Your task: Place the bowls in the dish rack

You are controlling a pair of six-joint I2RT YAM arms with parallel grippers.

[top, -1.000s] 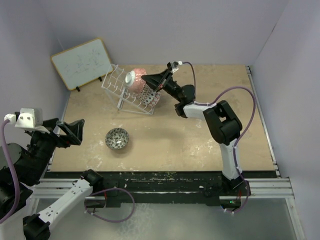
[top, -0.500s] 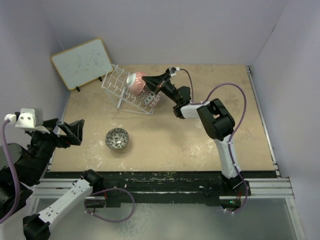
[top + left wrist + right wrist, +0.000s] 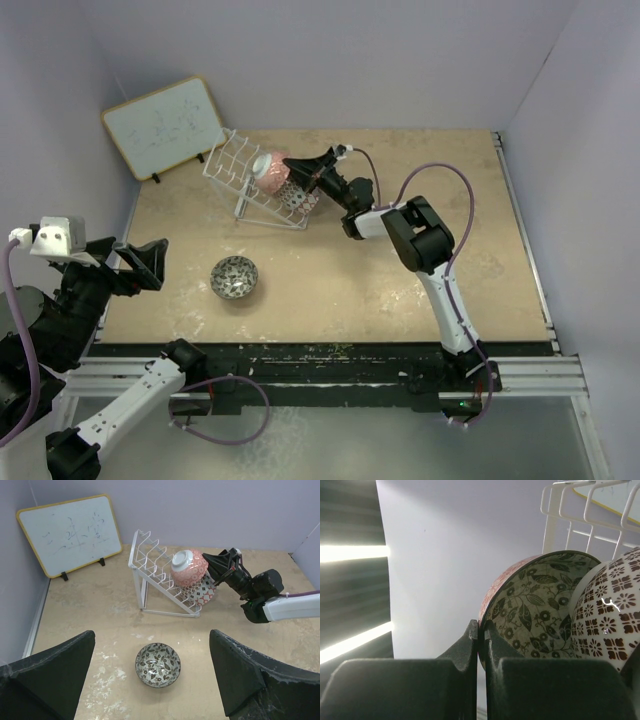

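Because the pink-red patterned ceramic bowl (image 3: 268,172) looks stiff, slick-glazed and chip-prone, its thin rim suits a pinch. The right hand (image 3: 293,164) is clenched on that rim, the bowl leaning in the white wire dish rack (image 3: 228,160) toward the desk's (image 3: 400,290) far left corner. Nearer the front edge lies a grey-black patterned bowl (image 3: 235,277); the left hand (image 3: 148,262) hangs released.

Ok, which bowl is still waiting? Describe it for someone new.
Find the white wire rack at the table's back left. In front of it, alone, sits a grey-black flowered bowl, upright; the other bowls are tilted at the rack.
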